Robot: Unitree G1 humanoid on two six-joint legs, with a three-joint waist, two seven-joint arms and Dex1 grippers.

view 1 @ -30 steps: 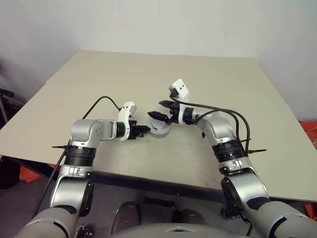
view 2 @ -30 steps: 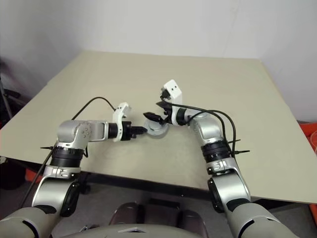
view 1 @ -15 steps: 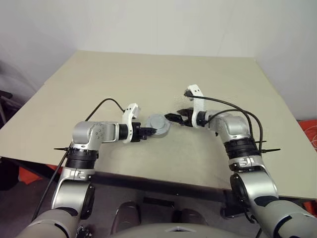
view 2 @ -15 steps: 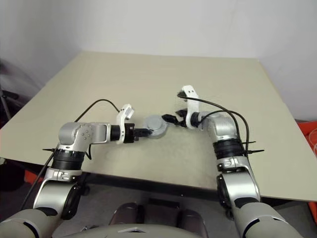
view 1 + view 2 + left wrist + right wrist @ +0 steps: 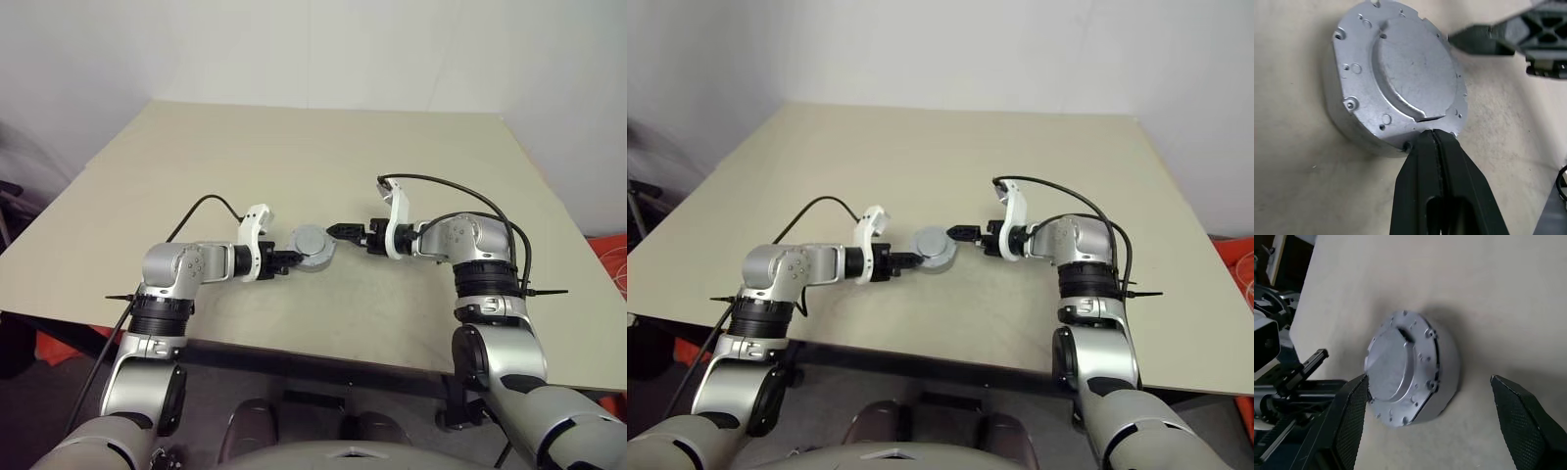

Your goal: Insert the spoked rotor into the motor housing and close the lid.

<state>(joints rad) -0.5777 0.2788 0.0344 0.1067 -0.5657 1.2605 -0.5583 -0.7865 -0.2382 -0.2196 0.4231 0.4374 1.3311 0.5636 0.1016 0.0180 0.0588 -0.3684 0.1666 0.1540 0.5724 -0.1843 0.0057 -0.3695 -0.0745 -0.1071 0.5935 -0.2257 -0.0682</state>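
Left gripper (image 5: 1435,139) shut, empty, bracing the lid (image 5: 1405,73); right gripper (image 5: 1437,426) wide open, empty. I'd press down squarely.

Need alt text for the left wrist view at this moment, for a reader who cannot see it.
A round silver motor housing with its lid on rests on a beige table. The left tool, black fingers shut, touches the housing's rim. The right tool's dark finger sits close beyond the far side of the housing.
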